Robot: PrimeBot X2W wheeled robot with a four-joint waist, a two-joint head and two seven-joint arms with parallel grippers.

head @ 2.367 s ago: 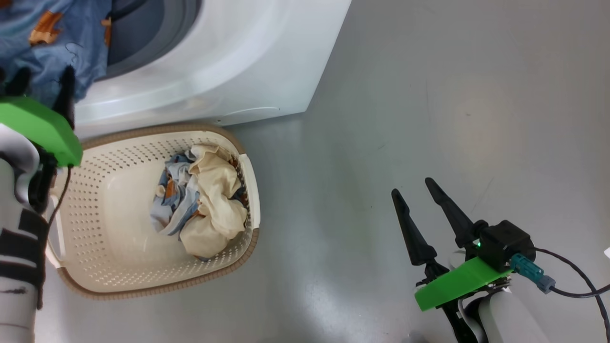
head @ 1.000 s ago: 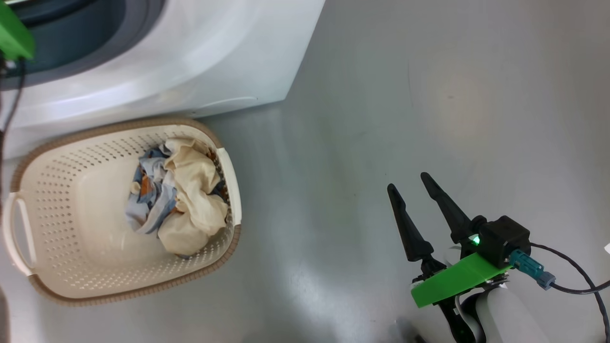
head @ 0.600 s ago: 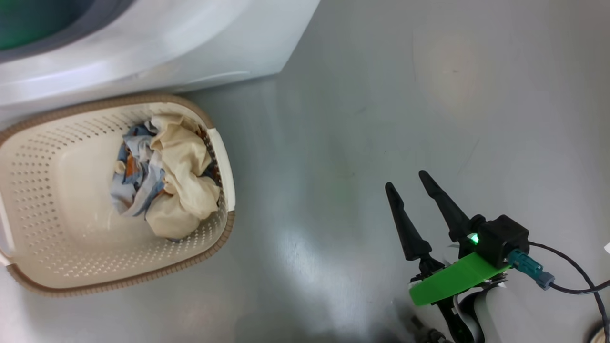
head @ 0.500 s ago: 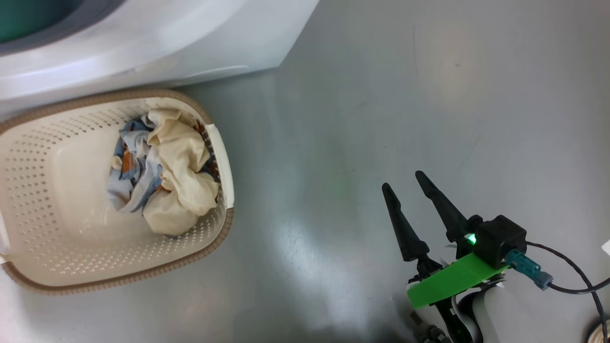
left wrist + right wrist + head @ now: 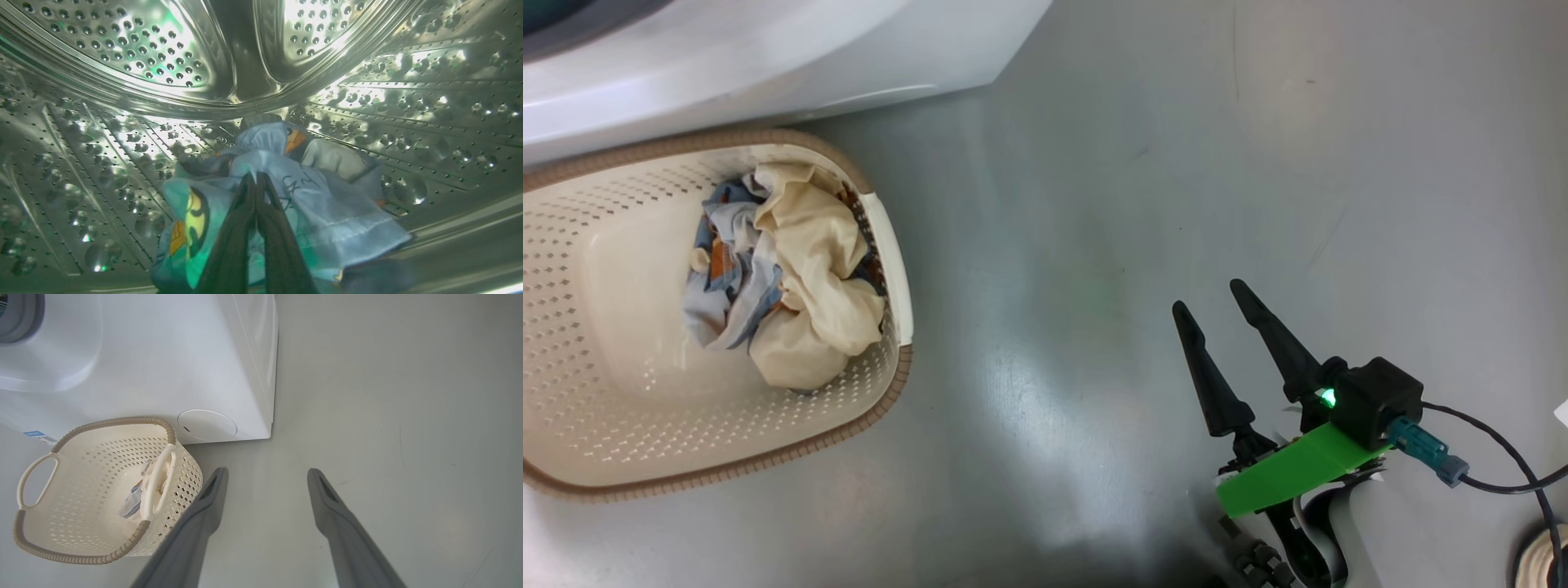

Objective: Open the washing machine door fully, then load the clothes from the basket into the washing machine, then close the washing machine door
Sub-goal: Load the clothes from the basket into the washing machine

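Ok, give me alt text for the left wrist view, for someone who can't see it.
The left gripper, jaws shut, pinches a light blue garment with orange cartoon prints inside the steel drum. The garment lies bunched low against the drum's perforated wall, with a green tint on its near folds.

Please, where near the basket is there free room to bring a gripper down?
The basket's left half is bare; the clothes crowd its right wall. The floor between the basket and the open right gripper is free, as is the floor right of the washing machine.
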